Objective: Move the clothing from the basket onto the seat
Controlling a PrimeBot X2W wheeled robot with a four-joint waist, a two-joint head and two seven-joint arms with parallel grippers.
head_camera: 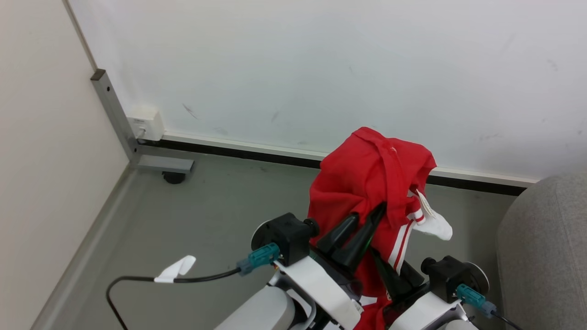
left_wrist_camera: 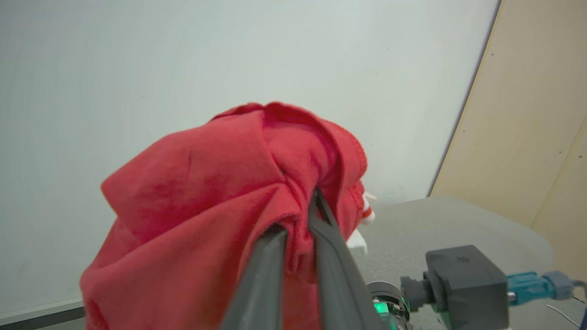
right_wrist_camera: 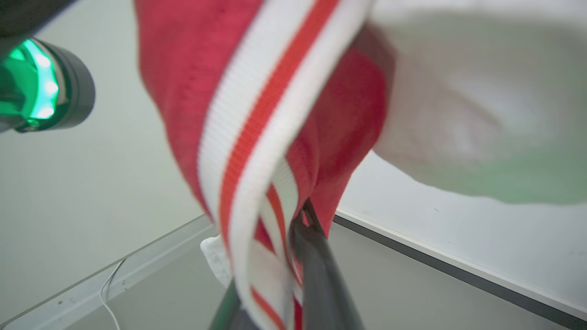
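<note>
While the left gripper (head_camera: 369,213) pinches a red fold tight and the right gripper (right_wrist_camera: 296,220) clamps the striped band (right_wrist_camera: 257,114), the clothing (head_camera: 362,178) is bunched over both, its long axis running 12 to 6 o'clock in the head view. The seat (head_camera: 541,238) lies at 3 o'clock, apart, nearer the right gripper; a swing that way looks likely next.
</note>
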